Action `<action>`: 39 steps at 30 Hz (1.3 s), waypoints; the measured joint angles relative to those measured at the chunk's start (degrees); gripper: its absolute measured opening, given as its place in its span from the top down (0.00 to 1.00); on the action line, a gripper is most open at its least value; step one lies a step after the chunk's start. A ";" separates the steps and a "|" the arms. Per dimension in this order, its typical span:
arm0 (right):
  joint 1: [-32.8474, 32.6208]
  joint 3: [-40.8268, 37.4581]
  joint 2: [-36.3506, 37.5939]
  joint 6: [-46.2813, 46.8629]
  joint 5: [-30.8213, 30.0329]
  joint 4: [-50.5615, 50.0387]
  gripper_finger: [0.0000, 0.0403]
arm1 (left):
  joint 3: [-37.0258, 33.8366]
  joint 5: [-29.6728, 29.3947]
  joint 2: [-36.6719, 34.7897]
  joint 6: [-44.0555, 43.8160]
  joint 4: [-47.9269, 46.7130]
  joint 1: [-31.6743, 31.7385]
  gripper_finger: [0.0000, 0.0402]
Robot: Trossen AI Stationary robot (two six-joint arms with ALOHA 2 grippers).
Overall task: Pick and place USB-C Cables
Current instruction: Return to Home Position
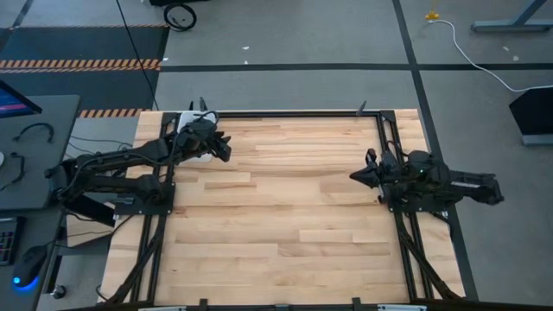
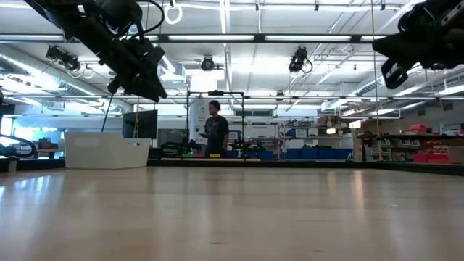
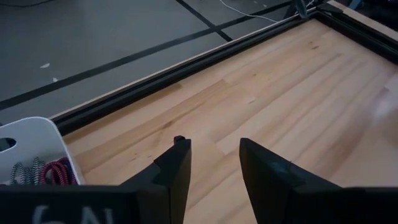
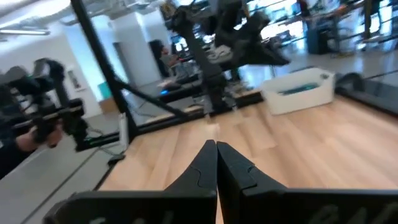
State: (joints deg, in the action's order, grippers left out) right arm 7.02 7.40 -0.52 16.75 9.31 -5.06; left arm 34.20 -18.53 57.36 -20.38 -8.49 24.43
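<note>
Wooden workshop tabletop. Cables lie in the far-left corner bin. Left gripper, fingers apart, hovers beside it; dipping could knock the bin. Right gripper, fingers together, at right edge.

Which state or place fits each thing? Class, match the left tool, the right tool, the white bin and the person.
Things:
1. left tool
2. right tool
3. white bin
4. person

States or places:
A. shut
B. standing in the room beyond the table
C. open
D. holding USB-C Cables

Pairs: 1-C; 2-A; 3-D; 4-B
</note>
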 joint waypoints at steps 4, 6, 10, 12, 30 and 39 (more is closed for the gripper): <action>-4.59 -2.27 0.16 1.12 -3.39 1.65 1.00 | 0.02 -1.02 0.00 -0.20 -0.28 -0.07 0.65; -7.67 -4.12 0.25 1.72 -5.22 4.54 1.00 | 0.02 -1.24 0.00 -0.29 -0.41 -0.09 0.65; -14.20 -6.98 0.25 1.48 -11.39 9.40 1.00 | 0.02 -1.37 0.00 -0.40 -0.37 -0.20 0.65; -17.30 -7.06 0.03 -0.24 -15.97 8.65 1.00 | 0.02 -1.37 0.00 -0.42 -0.39 -0.20 0.65; -4.36 -7.04 0.18 -17.82 -17.85 7.50 1.00 | 0.02 -2.88 0.00 -1.49 -0.31 -0.20 0.65; 3.67 -7.04 -0.14 -17.00 -9.60 5.93 0.98 | 0.02 -2.86 -0.09 1.69 1.67 -0.20 0.65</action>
State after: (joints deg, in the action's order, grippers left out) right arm 10.69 0.36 -0.66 -0.25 -0.29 0.87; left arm 34.22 -21.39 57.27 -18.69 -6.82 24.23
